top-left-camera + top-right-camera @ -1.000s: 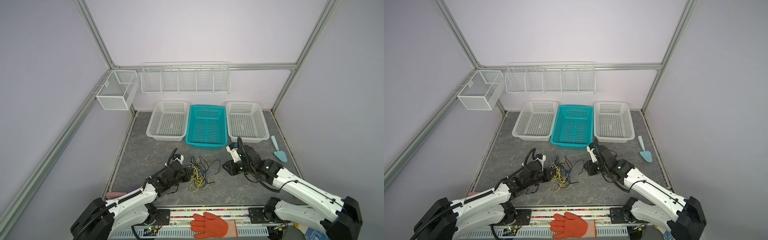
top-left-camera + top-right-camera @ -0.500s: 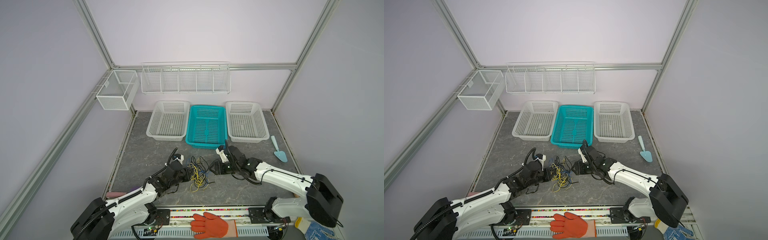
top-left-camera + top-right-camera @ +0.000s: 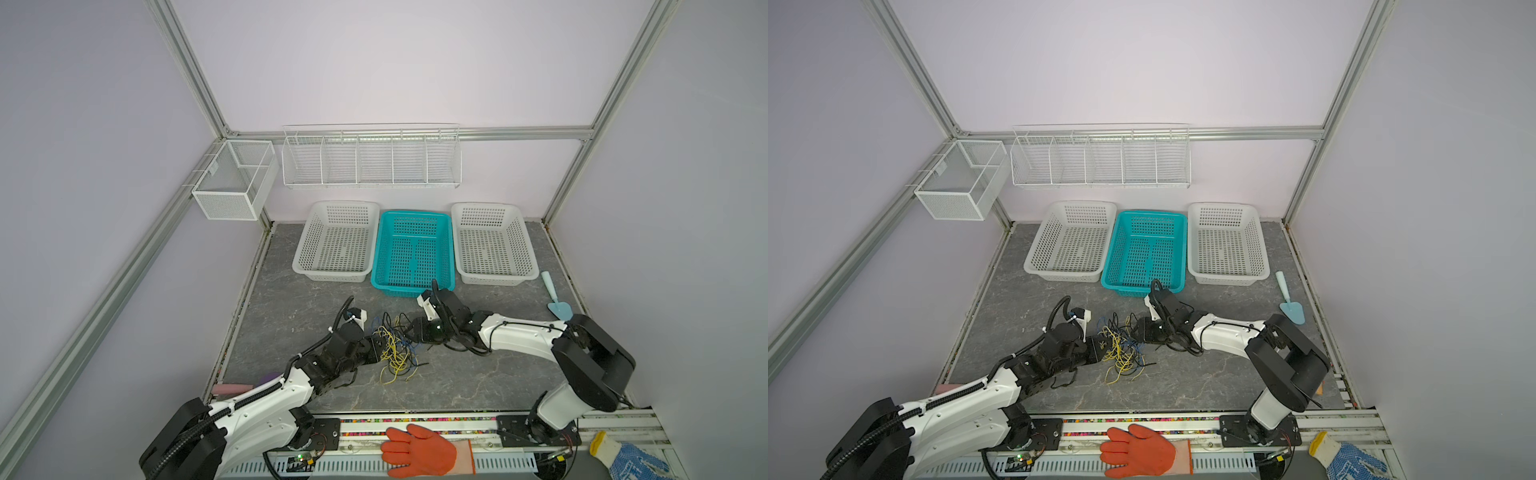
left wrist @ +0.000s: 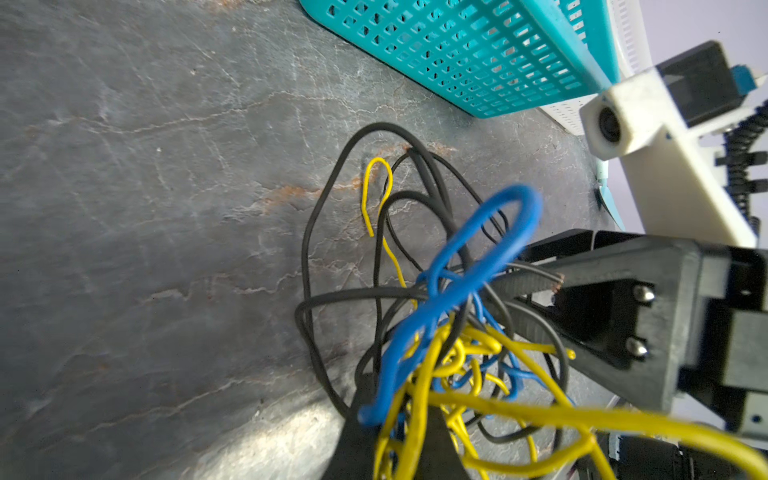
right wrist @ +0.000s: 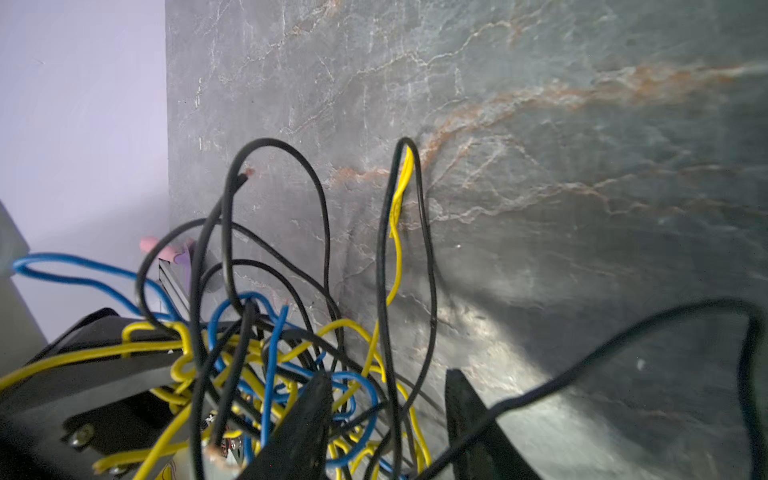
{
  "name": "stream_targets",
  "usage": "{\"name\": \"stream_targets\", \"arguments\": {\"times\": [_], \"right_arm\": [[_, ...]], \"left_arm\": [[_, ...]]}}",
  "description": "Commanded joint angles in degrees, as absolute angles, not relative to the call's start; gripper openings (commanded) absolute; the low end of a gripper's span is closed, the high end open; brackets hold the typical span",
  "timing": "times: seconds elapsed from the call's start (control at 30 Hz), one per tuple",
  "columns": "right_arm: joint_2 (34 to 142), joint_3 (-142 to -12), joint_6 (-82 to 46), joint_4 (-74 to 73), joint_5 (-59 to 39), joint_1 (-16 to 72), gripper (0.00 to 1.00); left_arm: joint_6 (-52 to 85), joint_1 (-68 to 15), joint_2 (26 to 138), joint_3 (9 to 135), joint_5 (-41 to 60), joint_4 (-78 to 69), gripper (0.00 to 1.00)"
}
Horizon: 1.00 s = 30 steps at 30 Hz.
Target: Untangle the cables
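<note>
The cables [image 3: 395, 347] [image 3: 1121, 345] lie as one tangle of thin yellow, black and blue wires on the grey table, mid-front. My left gripper [image 3: 376, 349] [image 3: 1098, 351] sits at the tangle's left side. In the left wrist view the left gripper [image 4: 399, 440] is shut on yellow and blue wires. My right gripper [image 3: 411, 330] [image 3: 1136, 332] is at the tangle's right edge. In the right wrist view the right gripper [image 5: 386, 419] is open, with black, blue and yellow wires [image 5: 266, 340] running through the gap between its fingers [image 5: 309, 419].
A teal basket [image 3: 413, 286] stands just behind the right arm, between two white baskets [image 3: 332, 274] [image 3: 494, 278]. A light blue trowel [image 3: 557, 301] lies at the right edge. An orange glove [image 3: 419, 451] rests on the front rail. A pink object [image 3: 232, 389] lies front left.
The right arm has swung left from beside the tangle, and its gripper now reaches into the tangle's right edge. The left arm and its grip have not moved.
</note>
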State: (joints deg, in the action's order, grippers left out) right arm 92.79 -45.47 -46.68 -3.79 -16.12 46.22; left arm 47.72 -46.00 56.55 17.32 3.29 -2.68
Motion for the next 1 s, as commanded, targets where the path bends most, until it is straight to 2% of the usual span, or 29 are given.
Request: {"name": "stream_targets", "arguments": {"times": [0.0,0.2,0.33,0.47,0.8,0.97], "right_arm": [[93.45,-46.43,-49.22,-8.64,-17.57,45.9,0.38],[91.87,-46.61,-47.68,-3.69,-12.94,45.67,0.24],[88.5,-46.71,-45.5,0.06,-9.29,45.34,0.07],[84.08,-47.18,-43.29,4.19,-6.5,44.38,0.07],[64.25,-50.01,-35.02,18.77,3.78,42.76,0.07],[56.63,-55.6,-31.9,24.97,5.6,42.33,0.07]], "left_arm": [[47.72,-45.79,55.24,16.09,3.38,-2.86,0.0],[47.6,-45.79,53.58,15.6,2.7,-1.66,0.0],[47.57,-45.79,53.38,15.12,2.34,-1.57,0.0],[47.58,-45.79,53.83,14.85,2.23,-1.67,0.0],[47.34,-45.78,54.92,14.24,1.63,-1.88,0.0],[47.02,-45.79,56.54,14.48,1.42,-2.37,0.0]]}}
